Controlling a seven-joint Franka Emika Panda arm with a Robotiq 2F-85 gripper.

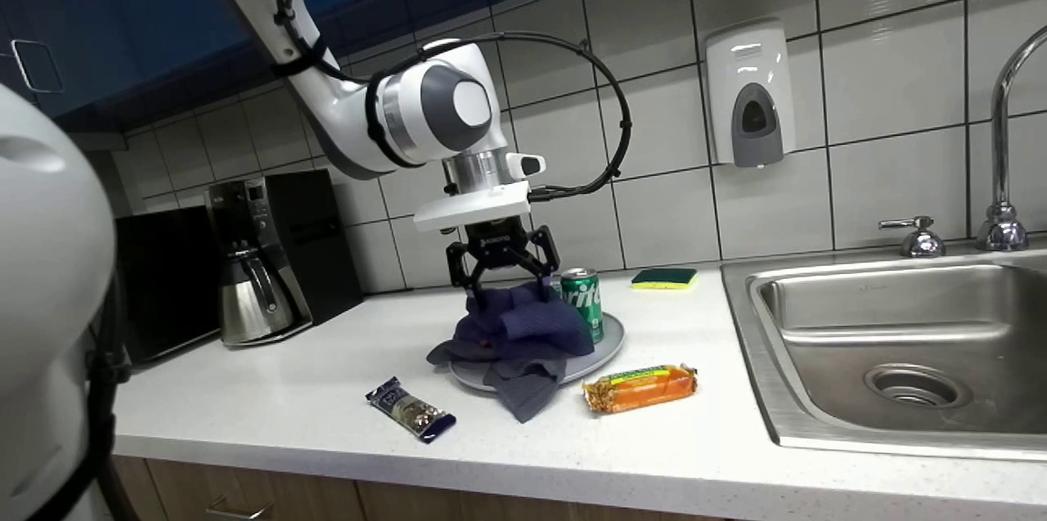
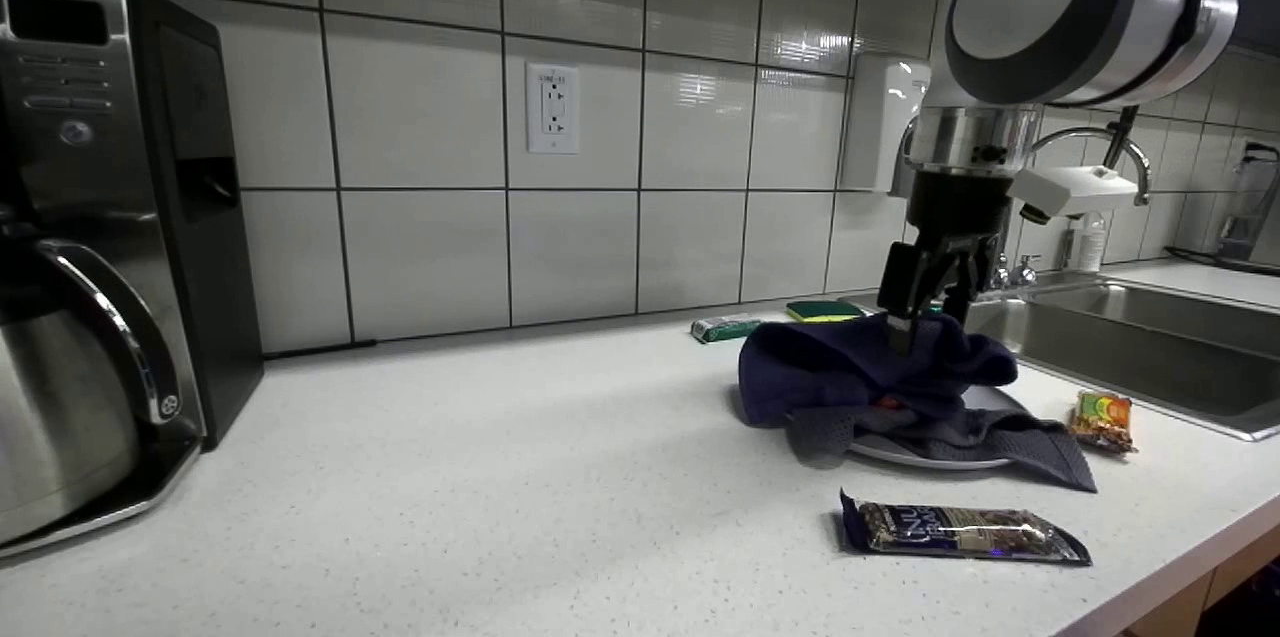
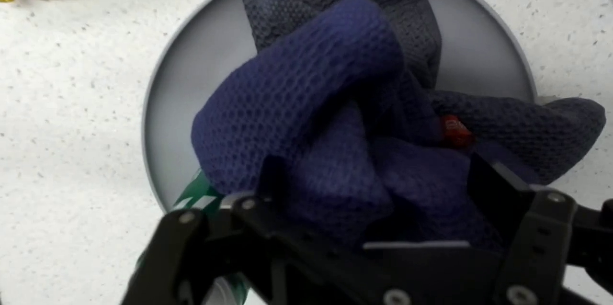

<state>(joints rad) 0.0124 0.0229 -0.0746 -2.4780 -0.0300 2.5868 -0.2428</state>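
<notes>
A crumpled navy and dark grey towel (image 1: pixel 532 325) lies on a grey plate (image 1: pixel 612 345); it also shows in an exterior view (image 2: pixel 850 367) and the wrist view (image 3: pixel 297 94). Its grey corners hang over the plate's rim, and a small red tag (image 3: pixel 456 131) shows in its folds. My gripper (image 1: pixel 513 292) points down with its fingers spread and its tips at the towel's navy top; towel fabric lies between the fingers (image 3: pixel 376 171). A green Sprite can (image 1: pixel 582 304) stands on the plate beside the towel and is partly hidden by the gripper in the wrist view.
A dark nut bar (image 1: pixel 411 409) and an orange-wrapped bar (image 1: pixel 642 388) lie near the plate. A sponge (image 1: pixel 664 279) and a green packet (image 2: pixel 725 328) lie by the tiled wall. A sink (image 1: pixel 748 357) and a coffee maker (image 1: pixel 258 259) stand on opposite sides.
</notes>
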